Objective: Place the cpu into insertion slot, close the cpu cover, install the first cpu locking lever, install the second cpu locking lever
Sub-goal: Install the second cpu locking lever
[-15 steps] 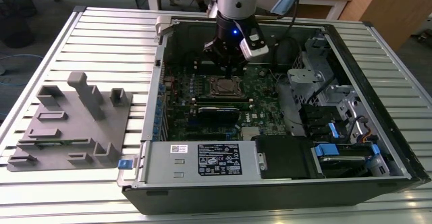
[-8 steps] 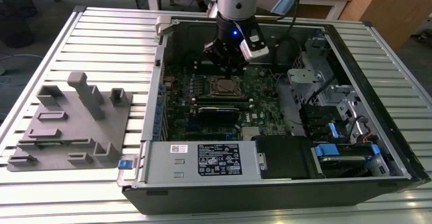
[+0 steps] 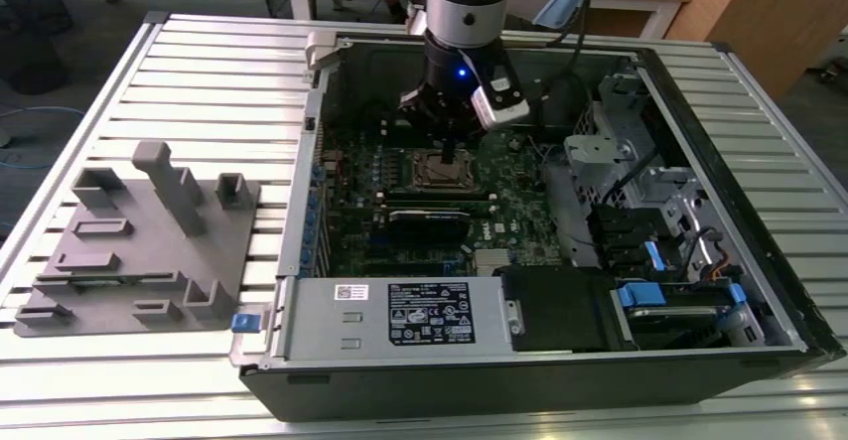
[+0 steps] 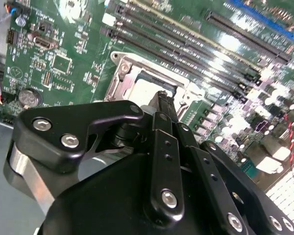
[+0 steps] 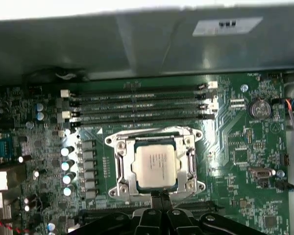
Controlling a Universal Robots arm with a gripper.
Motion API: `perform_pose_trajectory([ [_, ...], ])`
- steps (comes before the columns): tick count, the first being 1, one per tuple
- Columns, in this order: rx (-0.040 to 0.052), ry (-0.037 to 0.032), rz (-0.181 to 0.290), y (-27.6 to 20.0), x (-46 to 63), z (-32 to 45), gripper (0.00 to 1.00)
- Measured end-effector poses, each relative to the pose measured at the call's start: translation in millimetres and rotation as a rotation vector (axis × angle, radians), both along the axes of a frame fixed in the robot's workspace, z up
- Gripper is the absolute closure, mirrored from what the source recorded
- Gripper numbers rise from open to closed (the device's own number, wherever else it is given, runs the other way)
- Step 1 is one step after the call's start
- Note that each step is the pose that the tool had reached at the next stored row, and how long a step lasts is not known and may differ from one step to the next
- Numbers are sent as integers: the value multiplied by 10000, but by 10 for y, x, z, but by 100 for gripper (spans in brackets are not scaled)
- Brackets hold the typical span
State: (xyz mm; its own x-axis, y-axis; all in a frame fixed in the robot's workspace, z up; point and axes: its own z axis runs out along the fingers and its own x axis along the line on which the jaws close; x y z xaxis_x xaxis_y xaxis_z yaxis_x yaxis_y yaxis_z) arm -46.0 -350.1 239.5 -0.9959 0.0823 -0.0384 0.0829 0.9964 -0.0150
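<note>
One cpu seated in insertion slot, cpu cover closed

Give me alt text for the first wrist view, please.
The cpu sits in the insertion slot on the green motherboard, framed by the closed cpu cover. The gripper meets the socket's edge, with four long memory slots on the far side.

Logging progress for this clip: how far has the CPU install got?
Done: the cpu sits in the insertion slot, and the cpu cover looks closed around it. In hand: the gripper is at the slot's edge, holding nothing visible. Whether either locking lever is latched, I cannot tell.
</note>
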Motion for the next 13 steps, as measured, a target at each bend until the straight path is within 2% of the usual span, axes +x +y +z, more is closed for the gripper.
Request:
perform_pose_trajectory([
  [13,0,0,0,-172,-13,0,89],
])
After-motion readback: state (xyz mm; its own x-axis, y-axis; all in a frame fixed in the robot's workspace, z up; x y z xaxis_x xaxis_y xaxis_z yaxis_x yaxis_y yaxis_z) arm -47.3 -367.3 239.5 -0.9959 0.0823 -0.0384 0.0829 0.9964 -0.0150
